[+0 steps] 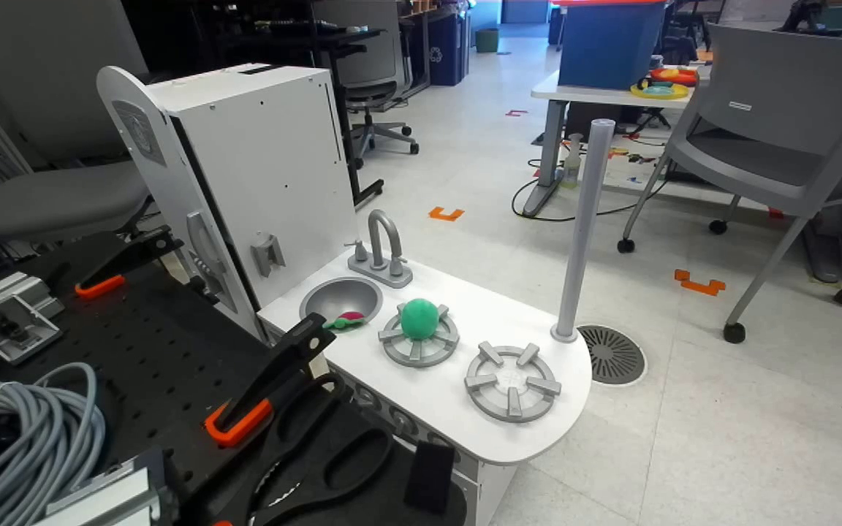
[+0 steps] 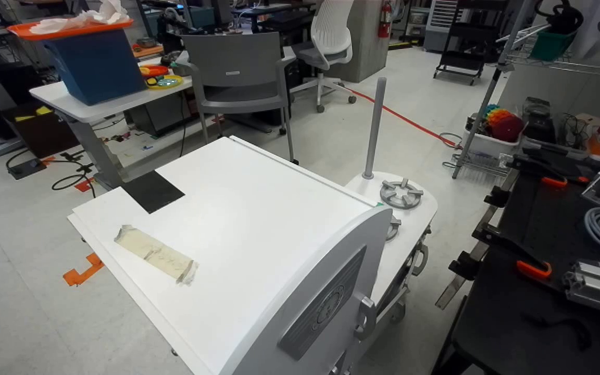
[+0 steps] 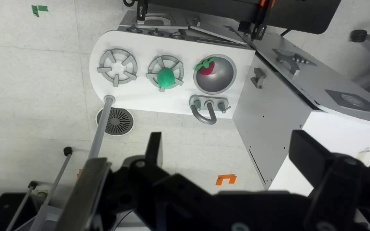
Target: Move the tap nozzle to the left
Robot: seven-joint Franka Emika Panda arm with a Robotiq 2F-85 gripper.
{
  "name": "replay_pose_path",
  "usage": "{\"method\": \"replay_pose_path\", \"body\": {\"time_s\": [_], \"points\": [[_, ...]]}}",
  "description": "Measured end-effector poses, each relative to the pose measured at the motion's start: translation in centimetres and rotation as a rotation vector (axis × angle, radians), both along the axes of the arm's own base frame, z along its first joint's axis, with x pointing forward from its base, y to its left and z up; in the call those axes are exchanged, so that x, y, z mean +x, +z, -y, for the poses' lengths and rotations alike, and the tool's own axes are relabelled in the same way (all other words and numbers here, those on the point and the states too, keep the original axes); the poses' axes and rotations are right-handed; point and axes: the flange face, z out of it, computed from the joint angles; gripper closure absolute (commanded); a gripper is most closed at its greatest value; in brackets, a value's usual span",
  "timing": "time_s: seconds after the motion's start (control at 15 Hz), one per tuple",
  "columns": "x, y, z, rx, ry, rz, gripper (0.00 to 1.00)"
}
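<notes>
Cabinet [image 1: 275,168], white and boxy, flanks a white counter [image 1: 501,314]. The gripper [image 3: 226,141] is released in the wrist view, its jaws wide apart. A sink [image 3: 222,77] and two burners [image 3: 116,79] line the counter. The tap nozzle [image 1: 377,248] stands beside the sink at the counter's edge, its arch pointing toward the burners. A green ball [image 3: 165,77] tops one burner; a red-and-green toy [image 3: 206,69] lies in the sink.

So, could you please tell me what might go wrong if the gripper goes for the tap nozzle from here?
The wide-open gripper could knock the side handles flanking the tap nozzle. The white cabinet rises close beside it and may limit the room to approach. A wide swing might also hit the tall grey pole on the counter.
</notes>
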Motion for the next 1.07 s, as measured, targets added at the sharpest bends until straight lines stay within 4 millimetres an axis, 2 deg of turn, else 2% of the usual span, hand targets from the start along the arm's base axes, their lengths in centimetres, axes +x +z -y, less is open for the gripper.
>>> {"method": "replay_pose_path", "body": {"time_s": [0.33, 0.53, 0.73, 1.07], "points": [[0.1, -0.2, 0.0, -0.002, 0.0, -0.003, 0.0], [1.7, -1.9, 0.0, -0.015, -0.008, 0.018, 0.0], [5.7, -6.0, 0.0, -0.043, -0.023, 0.056, 0.0], [12.4, -15.1, -0.1, -0.09, -0.053, 0.033, 0.0]]}}
